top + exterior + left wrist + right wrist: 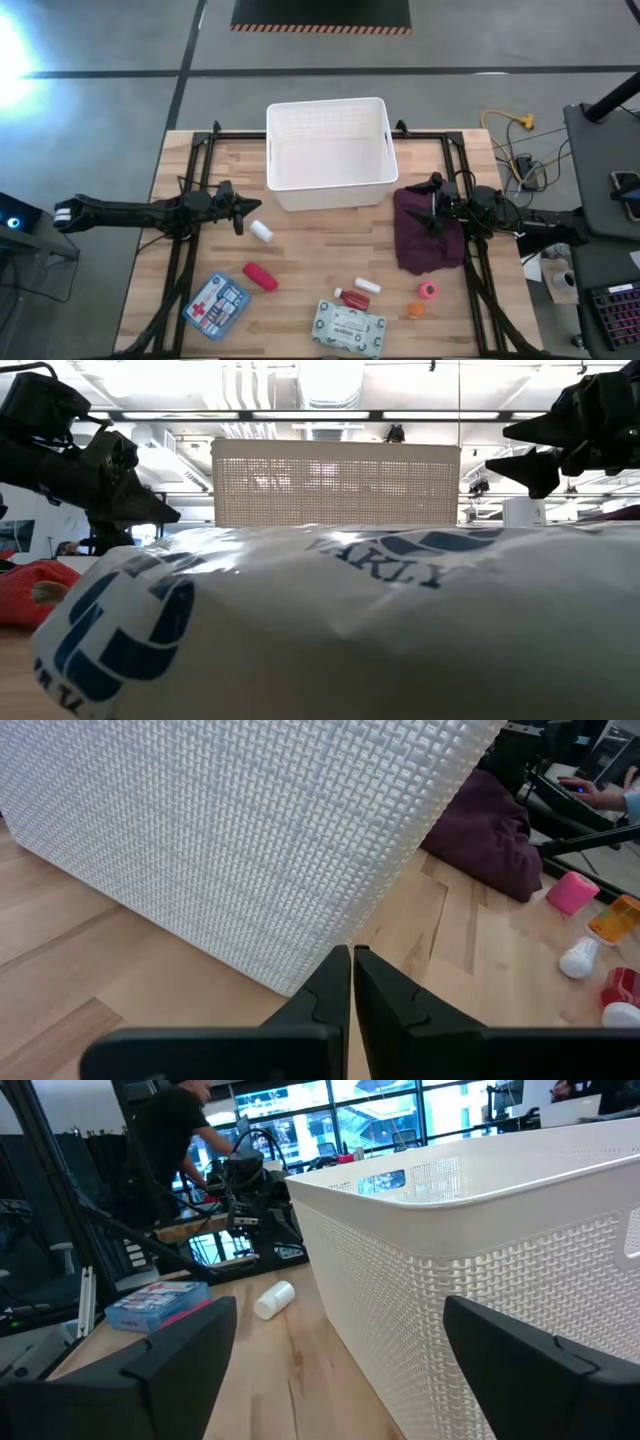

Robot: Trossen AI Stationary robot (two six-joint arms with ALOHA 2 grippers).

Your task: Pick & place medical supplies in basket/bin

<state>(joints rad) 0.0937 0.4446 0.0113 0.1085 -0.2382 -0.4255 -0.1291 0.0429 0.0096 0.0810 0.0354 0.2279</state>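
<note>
The white lattice bin (328,155) stands at the table's far middle. Spread over the near half are the medical supplies: a white bottle (261,231), a red cylinder (261,277), a blue-white pouch (216,305), a pale green wipes pack (347,329), a red-white tube (352,298), a pink roll (428,290) and an orange piece (416,310). My left gripper (250,207) is shut and empty, left of the bin's near corner; the left wrist view shows it closed (352,982) before the bin wall (250,840). My right gripper (340,1350) is open and empty, right of the bin (480,1230).
A maroon cloth (430,230) lies crumpled at the right, under my right gripper (428,205). In the low view the wipes pack (380,630) fills the foreground and hides most of the table. Bare wood lies between the bin and the supplies. A person stands beyond the table's left side.
</note>
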